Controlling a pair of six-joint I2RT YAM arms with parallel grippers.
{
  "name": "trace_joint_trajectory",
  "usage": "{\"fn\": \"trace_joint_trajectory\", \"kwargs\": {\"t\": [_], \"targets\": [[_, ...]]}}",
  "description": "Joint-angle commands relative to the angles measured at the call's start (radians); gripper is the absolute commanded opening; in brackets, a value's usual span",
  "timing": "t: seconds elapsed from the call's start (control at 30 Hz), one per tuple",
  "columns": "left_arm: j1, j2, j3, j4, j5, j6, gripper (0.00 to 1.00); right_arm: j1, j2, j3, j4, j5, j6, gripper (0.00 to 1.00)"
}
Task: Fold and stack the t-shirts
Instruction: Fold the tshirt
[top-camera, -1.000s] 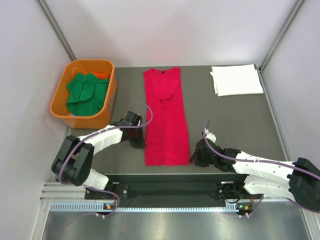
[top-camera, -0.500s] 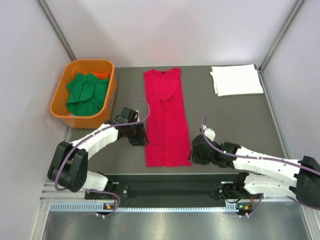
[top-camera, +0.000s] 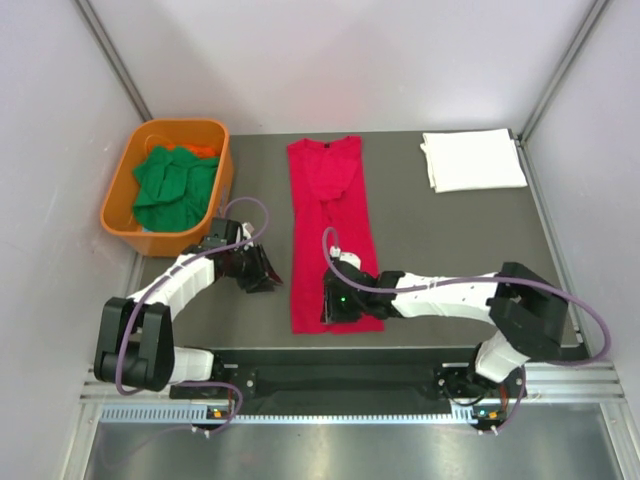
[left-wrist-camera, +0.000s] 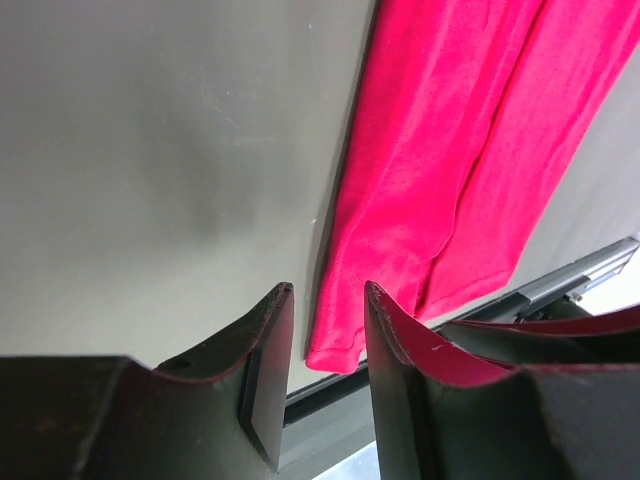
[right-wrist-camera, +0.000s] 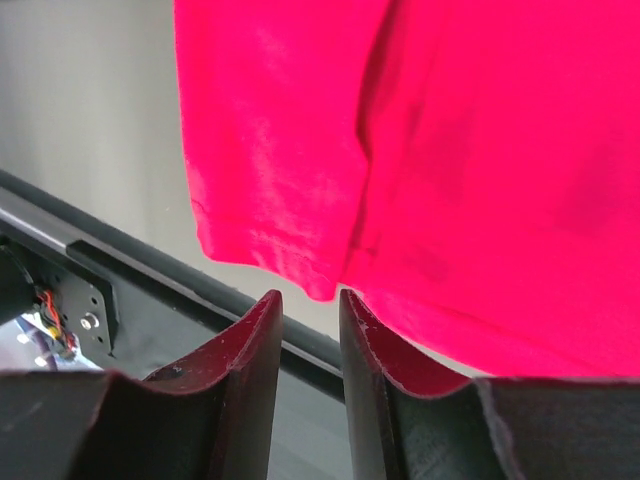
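A bright red t-shirt (top-camera: 333, 235) lies flat in a long narrow strip down the middle of the table, collar at the far end. My left gripper (top-camera: 266, 281) stands open just left of the shirt's lower left edge, apart from it. In the left wrist view the left gripper (left-wrist-camera: 327, 292) has nothing between its fingers, and the red t-shirt (left-wrist-camera: 440, 170) runs past on the right. My right gripper (top-camera: 330, 308) hovers over the shirt's near end, narrowly open. In the right wrist view the right gripper (right-wrist-camera: 308, 296) is empty, with the red t-shirt's (right-wrist-camera: 420, 150) hem corner just beyond it.
A folded white t-shirt (top-camera: 472, 158) lies at the back right corner. The orange tub (top-camera: 218, 205) at the back left holds crumpled green t-shirts (top-camera: 172, 186). The table's front rail (right-wrist-camera: 130, 265) runs close below the red shirt's hem.
Both grippers have opened. The left one has drawn back leftward off the shirt's edge. The right arm has swung left from the shirt's near right corner to above its near end.
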Motion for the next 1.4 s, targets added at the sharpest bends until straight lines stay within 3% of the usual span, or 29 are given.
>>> {"fn": "trace_joint_trajectory", "kwargs": {"t": [0.0, 0.77, 1.0, 1.23, 1.37], "targets": [[0.0, -0.012, 0.006, 0.028, 0.036, 0.021, 0.39, 0.028, 0.058, 0.044, 0.073, -0.036, -0.015, 0.3], [0.0, -0.022, -0.023, 0.064, 0.039, 0.007, 0.38, 0.074, 0.204, 0.197, -0.17, 0.109, -0.024, 0.25], [0.0, -0.006, -0.023, 0.07, 0.037, 0.005, 0.38, 0.082, 0.196, 0.2, -0.164, 0.119, -0.028, 0.11], [0.0, -0.015, -0.032, 0.071, 0.028, 0.004, 0.38, 0.082, 0.214, 0.2, -0.163, 0.103, -0.019, 0.15], [0.0, -0.015, -0.031, 0.07, 0.025, 0.005, 0.38, 0.082, 0.198, 0.202, -0.154, 0.111, -0.022, 0.01]]}}
